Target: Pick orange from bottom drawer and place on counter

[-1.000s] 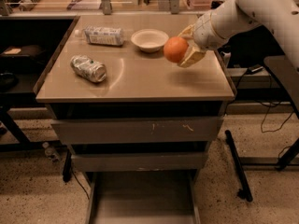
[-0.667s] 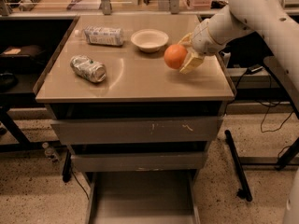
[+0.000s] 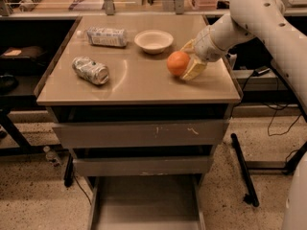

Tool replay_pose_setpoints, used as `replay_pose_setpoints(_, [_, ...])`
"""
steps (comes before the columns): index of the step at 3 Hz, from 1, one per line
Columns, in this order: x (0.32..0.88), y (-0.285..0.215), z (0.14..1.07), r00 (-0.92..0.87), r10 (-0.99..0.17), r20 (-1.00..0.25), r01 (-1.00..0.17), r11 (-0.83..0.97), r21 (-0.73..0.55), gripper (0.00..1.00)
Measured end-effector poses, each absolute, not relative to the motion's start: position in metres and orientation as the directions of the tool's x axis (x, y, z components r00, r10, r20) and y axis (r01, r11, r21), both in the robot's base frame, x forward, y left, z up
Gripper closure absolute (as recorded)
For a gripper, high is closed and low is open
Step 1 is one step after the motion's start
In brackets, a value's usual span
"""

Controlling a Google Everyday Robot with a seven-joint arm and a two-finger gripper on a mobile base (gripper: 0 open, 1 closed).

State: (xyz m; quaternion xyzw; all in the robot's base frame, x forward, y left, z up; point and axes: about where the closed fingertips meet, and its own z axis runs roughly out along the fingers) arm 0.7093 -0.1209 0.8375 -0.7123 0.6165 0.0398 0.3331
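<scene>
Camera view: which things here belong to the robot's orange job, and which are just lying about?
Job: orange, being released by the gripper at the right of the counter; open bottom drawer.
Lying about: white bowl, crushed can, plastic bottle.

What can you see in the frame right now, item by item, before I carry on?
orange: 1, bright orange, over the counter's right side, between the gripper's fingers
counter: 1, tan-beige, top of the drawer cabinet
bottom drawer: 1, grey, pulled open at the cabinet's foot
upper drawers: 2, grey, pushed in, under the counter
bowl: 1, white, back centre of the counter
crushed can: 1, silver, left of the counter, on its side
bottle: 1, pale label, back left, lying down
arm: 1, white, reaching in from the right
gripper: 1, yellowish fingers, opening around the orange, right of the bowl
</scene>
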Motion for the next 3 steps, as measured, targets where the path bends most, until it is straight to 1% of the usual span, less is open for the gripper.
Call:
replay_pose_setpoints(1, [0.7093, -0.1209, 0.8375, 0.237, -0.852, -0.467, -0.905, -0.018, -0.425, 0.58])
replay_pose_setpoints(3, [0.7093, -0.1208, 0.8374, 0.237, -0.852, -0.467, -0.905, -0.018, -0.425, 0.10])
